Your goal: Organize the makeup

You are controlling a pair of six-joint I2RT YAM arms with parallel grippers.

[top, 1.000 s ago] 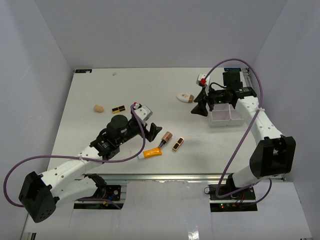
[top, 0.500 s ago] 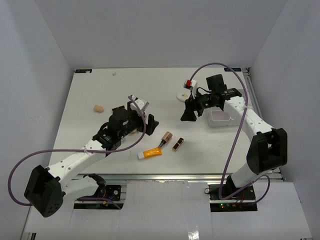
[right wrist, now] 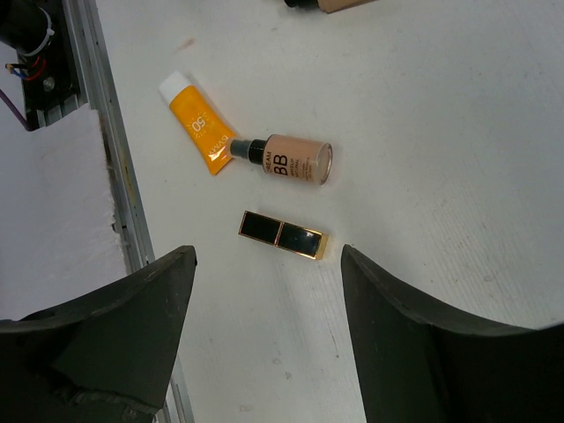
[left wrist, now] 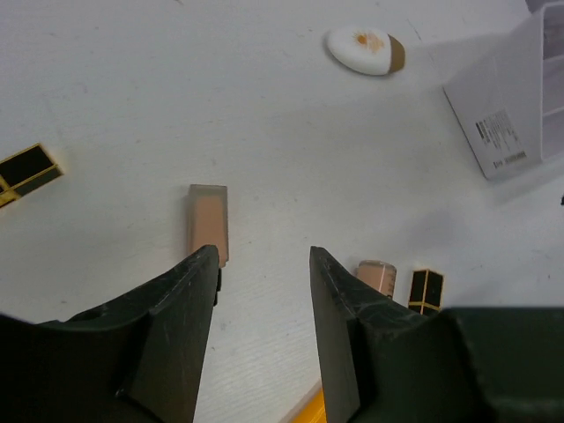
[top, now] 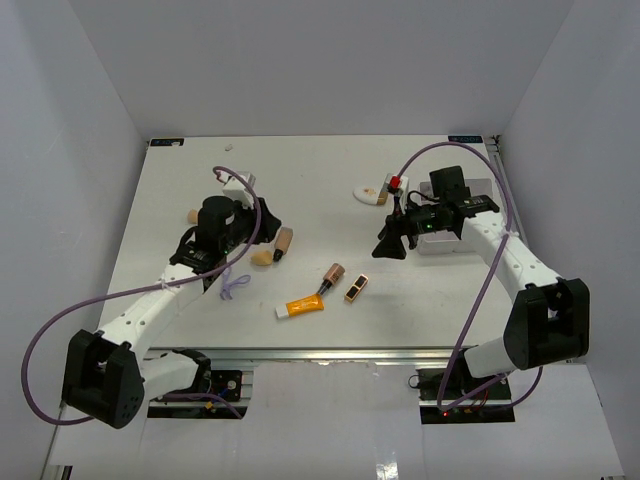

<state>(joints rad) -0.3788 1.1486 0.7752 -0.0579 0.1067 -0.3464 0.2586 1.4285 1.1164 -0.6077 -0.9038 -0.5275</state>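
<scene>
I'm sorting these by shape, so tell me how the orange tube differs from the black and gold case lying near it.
The orange tube is bright orange with a white cap, while the black-gold case is black with gold trim. The tube widens and flattens toward its tail; the case is a straight-edged block. The tube is also the longer of the two. Both lie flat on the white table, close together.

Tube (top: pixel 300 307) left of case (top: pixel 356 288)
</scene>
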